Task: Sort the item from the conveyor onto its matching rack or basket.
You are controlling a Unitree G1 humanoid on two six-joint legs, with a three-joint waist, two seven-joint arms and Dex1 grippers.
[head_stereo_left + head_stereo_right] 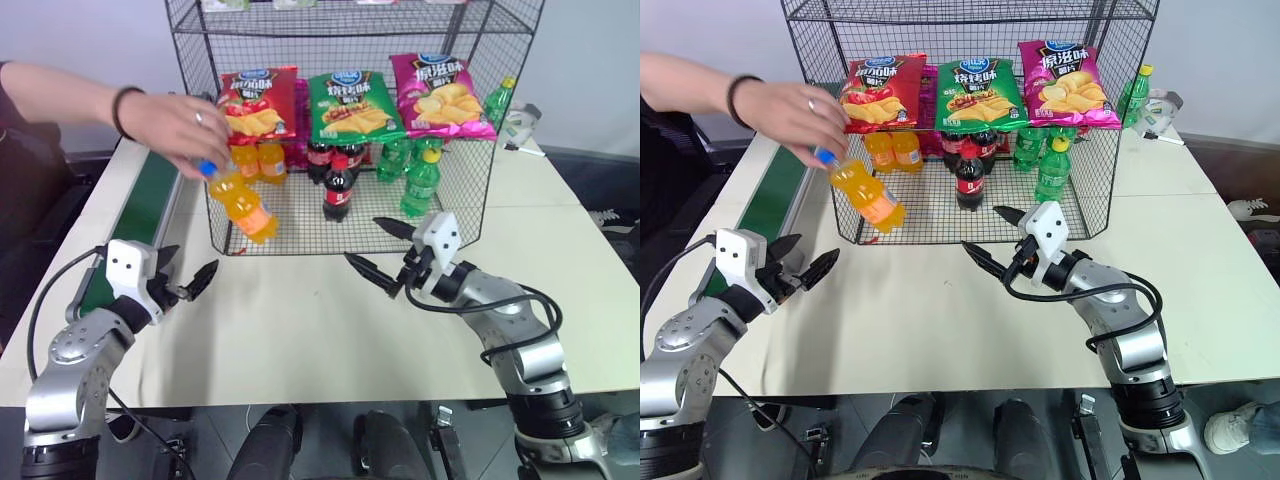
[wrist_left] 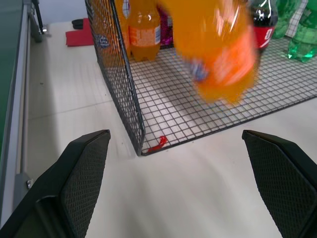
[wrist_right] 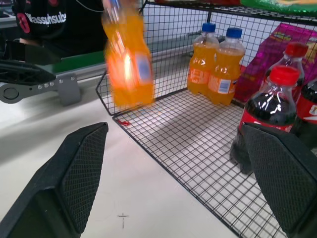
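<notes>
While both black two-fingered grippers hover over the pale table with jaws spread wide and empty, the left gripper (image 1: 185, 283) sits nearer the tall black wire-mesh rack's (image 1: 460, 205) front-left corner than the right gripper (image 1: 385, 255). Beyond it, at that corner, a person's hand (image 1: 175, 125) holds the small clear orange-soda bottle (image 1: 243, 205) by its blue cap, long axis tilted, off the dark green conveyor (image 1: 145, 200).

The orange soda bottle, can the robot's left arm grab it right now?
Probably not yet. A person's hand holds the orange soda bottle by its cap, up in the air by the rack. The left tool is open, lower and apart.
</notes>
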